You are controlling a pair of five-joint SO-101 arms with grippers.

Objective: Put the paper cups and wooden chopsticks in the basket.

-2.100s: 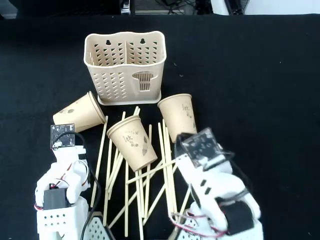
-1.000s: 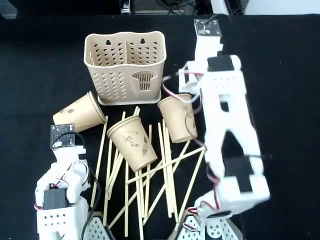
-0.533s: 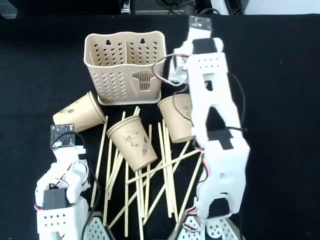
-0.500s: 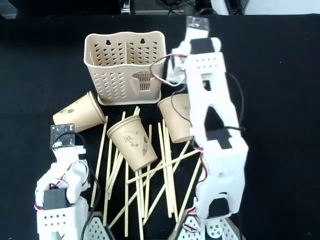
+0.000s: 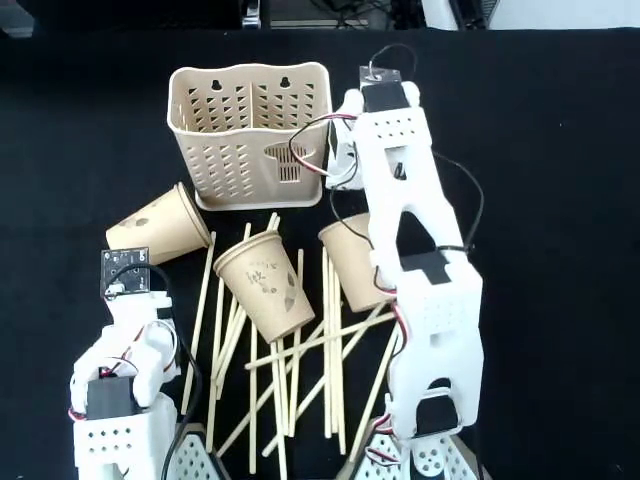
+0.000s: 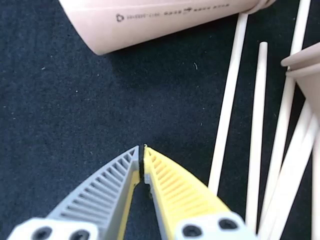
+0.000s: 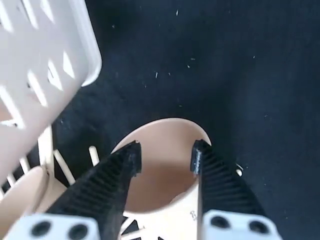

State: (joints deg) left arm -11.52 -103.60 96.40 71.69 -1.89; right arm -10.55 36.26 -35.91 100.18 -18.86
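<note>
From above: three paper cups, left cup [image 5: 160,225], middle cup [image 5: 265,285], right cup [image 5: 350,270], lying on the bench [image 5: 540,200] below the basket [image 5: 250,130]. Roughly a dozen wooden chopsticks [image 5: 330,340], too tangled for an exact tally.

Through the left wrist: left claw [image 6: 141,148] clenched on nothing, near the left cup.

Through the right wrist: right claw [image 7: 164,152] spread over the right cup's mouth, beside the basket. Probably light, thin-walled and crushable, so best pinched gently at the rim.

White arms [image 5: 400,150], black motors [image 5: 110,397], black and red cables [image 5: 186,375]. Left end effector [image 6: 141,148] ribbed grey and yellow; right end effector [image 7: 165,150] ribbed black.
</note>
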